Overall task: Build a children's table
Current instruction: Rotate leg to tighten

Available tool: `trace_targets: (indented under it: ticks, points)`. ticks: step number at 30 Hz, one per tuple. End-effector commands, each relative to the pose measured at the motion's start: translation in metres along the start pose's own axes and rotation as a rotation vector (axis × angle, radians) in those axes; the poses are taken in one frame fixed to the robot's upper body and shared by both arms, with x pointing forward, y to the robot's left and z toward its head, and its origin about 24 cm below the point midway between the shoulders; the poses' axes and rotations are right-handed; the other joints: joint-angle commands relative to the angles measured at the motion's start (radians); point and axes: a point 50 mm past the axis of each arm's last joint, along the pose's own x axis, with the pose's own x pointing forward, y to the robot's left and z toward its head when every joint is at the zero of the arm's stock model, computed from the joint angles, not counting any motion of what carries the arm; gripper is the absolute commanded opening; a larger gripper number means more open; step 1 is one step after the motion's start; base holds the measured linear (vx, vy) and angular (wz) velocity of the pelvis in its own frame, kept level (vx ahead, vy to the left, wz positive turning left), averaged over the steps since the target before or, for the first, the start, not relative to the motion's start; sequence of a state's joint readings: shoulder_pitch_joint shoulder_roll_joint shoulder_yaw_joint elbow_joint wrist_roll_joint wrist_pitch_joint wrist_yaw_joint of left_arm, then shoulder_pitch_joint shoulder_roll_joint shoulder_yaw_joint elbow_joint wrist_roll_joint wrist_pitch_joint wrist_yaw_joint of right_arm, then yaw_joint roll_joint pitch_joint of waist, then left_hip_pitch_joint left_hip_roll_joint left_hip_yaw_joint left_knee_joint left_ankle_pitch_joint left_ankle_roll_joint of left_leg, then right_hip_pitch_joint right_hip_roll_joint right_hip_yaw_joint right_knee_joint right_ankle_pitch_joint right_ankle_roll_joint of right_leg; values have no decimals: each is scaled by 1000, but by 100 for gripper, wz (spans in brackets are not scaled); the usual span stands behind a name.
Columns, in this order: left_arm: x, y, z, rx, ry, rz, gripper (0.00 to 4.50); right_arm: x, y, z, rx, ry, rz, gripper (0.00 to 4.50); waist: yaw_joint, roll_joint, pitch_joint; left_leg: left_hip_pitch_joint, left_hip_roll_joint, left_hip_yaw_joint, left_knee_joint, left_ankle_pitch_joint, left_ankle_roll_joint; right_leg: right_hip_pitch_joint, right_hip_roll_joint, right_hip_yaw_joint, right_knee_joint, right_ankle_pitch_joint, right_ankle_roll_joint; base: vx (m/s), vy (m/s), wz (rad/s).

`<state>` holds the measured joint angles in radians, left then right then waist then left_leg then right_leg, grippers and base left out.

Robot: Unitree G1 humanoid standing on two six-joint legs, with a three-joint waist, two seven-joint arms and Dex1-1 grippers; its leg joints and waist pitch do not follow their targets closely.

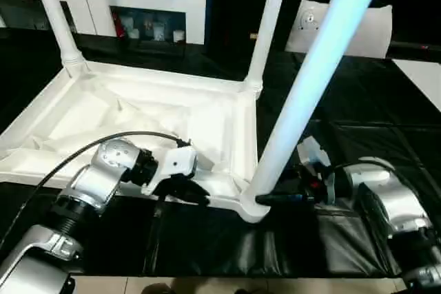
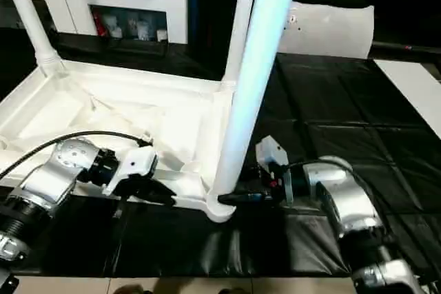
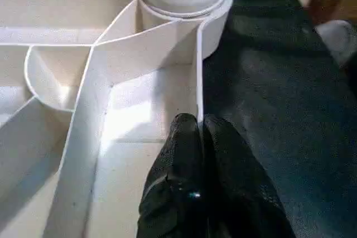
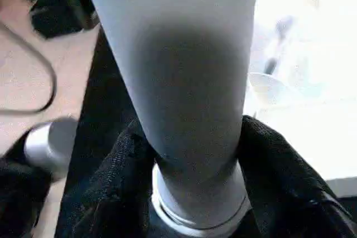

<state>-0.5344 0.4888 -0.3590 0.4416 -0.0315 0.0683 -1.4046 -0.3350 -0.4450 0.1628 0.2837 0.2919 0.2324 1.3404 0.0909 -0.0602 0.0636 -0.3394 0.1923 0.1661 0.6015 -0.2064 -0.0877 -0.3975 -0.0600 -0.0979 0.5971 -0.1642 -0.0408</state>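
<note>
While tabletop lies underside-up on black mat, three legs stand in corner sockets: far-left leg, far-right leg, near-right leg. Right gripper clamps near-right leg at base. Left gripper, closed, pinches tabletop near wall. Fourth leg judged outstanding.

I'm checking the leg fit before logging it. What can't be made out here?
- Near leg: top cut off by the head views' upper edge.
- Tabletop near-left corner: cut off by the head views' left edge.
</note>
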Motion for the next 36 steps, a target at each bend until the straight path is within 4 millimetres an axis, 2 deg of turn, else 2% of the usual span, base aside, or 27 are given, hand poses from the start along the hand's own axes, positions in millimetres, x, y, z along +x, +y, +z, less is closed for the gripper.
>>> trace_targets:
  ticks: [1,4,5,7,8,11,12,13,14,15,16,17,18,19,20,21,22,23,24,25,27,28,30,32,34,35,36]
  points:
    - [7,14,15,-7,-35,120,0,17,4,-10,96,-8,-39,190,-11,5,-55,7,38,-7,-72,-205,40,44,-89,51,-103,-525,-88,0,0,0]
    - [15,21,25,-63,-112,199,0,33,4,-17,118,-30,-146,190,-22,4,-51,21,27,-12,-65,-263,24,37,-93,32,-135,-689,-16,0,0,0]
    - [16,22,26,-69,-122,209,0,36,4,-17,122,-31,-163,190,-27,4,-51,21,27,-13,-66,-265,23,38,-93,31,-138,-692,-11,0,0,0]
    - [23,28,35,-90,-160,262,0,51,2,-20,160,-51,-252,190,-51,9,-50,18,32,-23,-73,-311,20,46,-89,9,-146,-677,-1,0,0,0]
    - [26,30,38,-93,-168,278,0,56,1,-20,181,-64,-276,190,-54,15,-51,24,35,-26,-72,-335,18,44,-92,2,-150,-676,-3,0,0,0]
    - [35,37,49,-121,-193,342,0,78,-3,-15,247,-103,-388,189,-87,34,-45,34,58,-44,-85,-475,10,59,-94,-39,-165,-620,-4,-10,18,-2]
    - [36,38,51,-130,-197,356,0,83,-5,-14,259,-110,-419,189,-104,37,-44,30,71,-52,-97,-548,5,75,-92,-60,-158,-578,6,-29,53,-6]
    - [37,39,52,-134,-199,362,0,85,-6,-13,265,-113,-433,189,-107,49,-41,2,104,-67,-137,-643,-10,110,-90,-44,-90,-474,-1,-70,29,-4]
    - [41,42,57,-150,-204,404,0,96,-12,-8,308,-137,-516,189,-95,55,-30,-25,131,-68,-188,-724,-21,130,-75,-33,-11,-400,-18,-67,-27,10]
    - [42,45,60,-161,-208,433,0,103,-16,-6,332,-141,-570,189,-65,55,-28,-32,129,-24,-227,-774,-37,111,-54,0,80,-220,-49,-67,-27,10]
    - [42,46,61,-164,-210,444,0,105,-18,-5,339,-139,-596,189,-76,-5,-33,43,50,-20,-123,-655,-41,31,-77,52,-45,-560,-6,26,-88,12]
    - [42,47,62,-166,-211,452,0,106,-19,-4,344,-137,-612,189,-68,-24,-29,111,-23,10,18,-456,-34,-58,-98,12,-182,-917,61,35,-68,-24]
    - [42,52,65,-181,-217,516,0,113,-25,-2,374,-133,-695,189,-80,-23,-30,69,-39,-6,106,-203,14,-30,-181,26,-212,-1174,94,35,-68,-24]
    - [41,53,65,-183,-219,526,0,114,-26,-1,377,-133,-710,189,-77,-2,-53,-45,4,-44,14,-159,16,108,-203,31,-125,-954,91,62,20,-43]
    - [41,56,68,-190,-223,566,0,120,-28,3,393,-137,-761,189,-58,8,-58,-24,18,-47,-28,-145,11,78,-157,22,-120,-822,86,63,12,-12]
    - [40,57,69,-193,-226,592,0,122,-29,5,408,-144,-785,189,-70,25,-70,2,42,-51,-51,-113,-5,54,-120,17,-86,-495,-7,63,12,-12]
    - [40,58,70,-195,-228,609,0,124,-30,6,419,-149,-799,189,-76,20,-69,-1,43,-45,-63,-97,3,58,-105,21,-68,-281,-83,0,0,0]
    - [40,58,70,-193,-230,608,0,126,-30,7,425,-152,-808,189,-78,12,-69,-3,41,-43,-68,-104,9,63,-104,23,-64,-253,-104,0,0,0]
    - [40,57,71,-190,-232,598,0,127,-30,8,408,-145,-816,189,-79,11,-64,1,35,-38,-70,-162,23,59,-104,21,-79,-346,-108,0,0,0]
    - [40,57,71,-191,-231,599,0,128,-31,9,400,-140,-823,189,-81,12,-61,5,26,-34,-65,-219,28,54,-109,16,-100,-469,-88,0,0,0]
    - [40,55,70,-178,-232,586,0,129,-31,11,362,-151,-821,189,-83,14,-61,-1,27,-36,-66,-224,31,53,-113,13,-112,-527,-58,0,0,0]
    - [38,54,68,-171,-234,576,0,126,-32,13,342,-174,-819,224,-82,14,-62,4,28,-34,-64,-228,32,46,-113,12,-117,-535,-47,0,0,0]
    - [35,51,63,-159,-226,554,0,116,-33,14,282,-199,-816,259,-83,15,-63,-2,30,-35,-68,-222,34,49,-112,12,-114,-522,-47,0,0,0]
    - [34,50,61,-153,-221,546,0,113,-33,13,271,-201,-815,262,-84,16,-67,-4,35,-37,-70,-206,37,51,-113,15,-107,-478,-58,0,0,0]
    - [32,48,57,-158,-212,536,0,107,-34,11,273,-201,-823,288,-83,17,-68,-8,40,-37,-72,-177,44,53,-114,20,-96,-404,-90,0,0,0]
    - [30,47,53,-145,-201,524,0,99,-35,10,249,-209,-832,299,-84,11,-68,-8,40,-35,-72,-171,47,53,-112,20,-96,-395,-95,0,0,0]
    - [26,44,47,-127,-181,502,0,82,-36,8,214,-224,-844,303,-80,14,-68,-8,38,-34,-71,-162,53,55,-113,21,-94,-381,-101,0,0,0]
